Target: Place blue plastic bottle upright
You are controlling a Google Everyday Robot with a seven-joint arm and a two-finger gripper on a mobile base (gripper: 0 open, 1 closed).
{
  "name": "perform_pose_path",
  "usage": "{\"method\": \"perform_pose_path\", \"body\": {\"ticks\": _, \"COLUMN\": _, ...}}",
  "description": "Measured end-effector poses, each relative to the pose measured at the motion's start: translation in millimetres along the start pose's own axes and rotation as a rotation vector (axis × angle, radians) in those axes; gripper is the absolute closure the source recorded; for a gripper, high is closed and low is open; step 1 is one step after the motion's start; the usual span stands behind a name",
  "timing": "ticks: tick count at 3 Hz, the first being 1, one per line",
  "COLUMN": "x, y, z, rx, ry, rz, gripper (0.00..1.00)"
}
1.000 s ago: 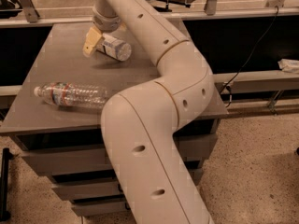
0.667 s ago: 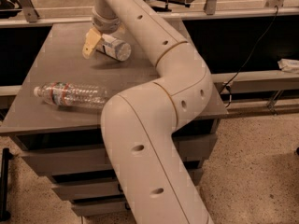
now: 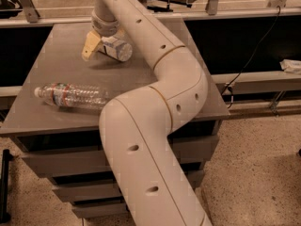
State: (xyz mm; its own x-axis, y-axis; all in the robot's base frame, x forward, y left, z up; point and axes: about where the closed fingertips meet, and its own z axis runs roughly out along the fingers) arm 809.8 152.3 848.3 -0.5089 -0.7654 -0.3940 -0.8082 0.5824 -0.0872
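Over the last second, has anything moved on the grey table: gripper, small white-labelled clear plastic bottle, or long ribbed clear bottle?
Nothing visibly changed. The gripper stays at the far side of the grey table, against the small white-labelled clear plastic bottle, not upright; the long ribbed clear bottle still lies on its side near the front.

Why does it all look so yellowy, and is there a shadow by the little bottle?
Camera view: warm, dim light tints everything; a soft shadow lies on the table just under the gripper and the blue plastic bottle at the far side.
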Motion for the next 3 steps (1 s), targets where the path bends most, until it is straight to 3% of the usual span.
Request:
{"method": "perform_pose_path", "body": {"ticks": 1, "x": -4.4, "y": 2.2, "z": 5.4, "rx": -0.007, "ry": -0.003, "rz": -0.012, "gripper": 0.14}}
{"method": "perform_pose_path", "body": {"ticks": 3, "x": -8.0, "y": -0.1, "z": 6.6, "rx": -0.003, "ry": -0.012, "rz": -0.014, "gripper": 0.61}}
